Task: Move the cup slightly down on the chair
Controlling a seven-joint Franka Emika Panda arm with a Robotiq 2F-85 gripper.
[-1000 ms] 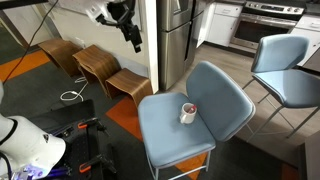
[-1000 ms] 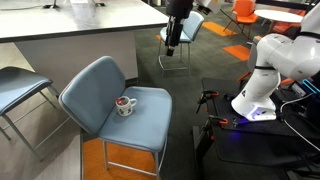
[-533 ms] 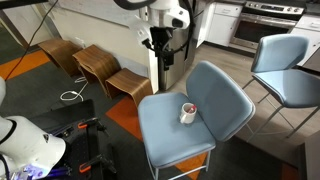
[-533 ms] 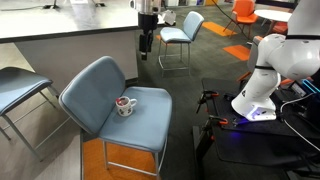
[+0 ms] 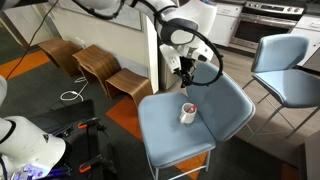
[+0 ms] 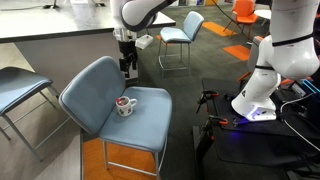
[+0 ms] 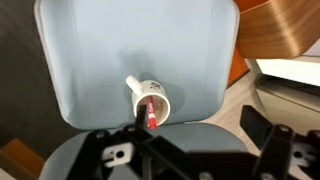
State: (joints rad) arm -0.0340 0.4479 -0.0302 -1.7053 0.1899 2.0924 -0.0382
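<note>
1. The cup (image 5: 187, 112) stands on the seat of the chair (image 5: 165, 135), near the middle and a bit toward the backrest.
2. The cup is small and white, with red at the top. In an exterior view, the cup (image 6: 124, 104) has a little handle on its side.
3. The chair (image 6: 95, 95) is big and light blue, with a round-cornered seat and a curved back.
4. The claw (image 5: 185, 73) hangs in the air over the chair, above the cup. It does not touch the cup or the chair.
5. In an exterior view, the claw (image 6: 127, 69) points down, close to the edge of the backrest.
6. In the wrist view, the claw (image 7: 185, 158) has its two dark fingers (image 7: 272, 148) spread wide. Nothing is between them, so it holds nothing.
7. That view looks down on the cup (image 7: 150, 102), and the blue chair (image 7: 100, 50) fills most of it.
8. Another blue chair (image 5: 285, 65) stands close by, and brown wooden stools (image 5: 95, 62) sit on the floor behind.
</note>
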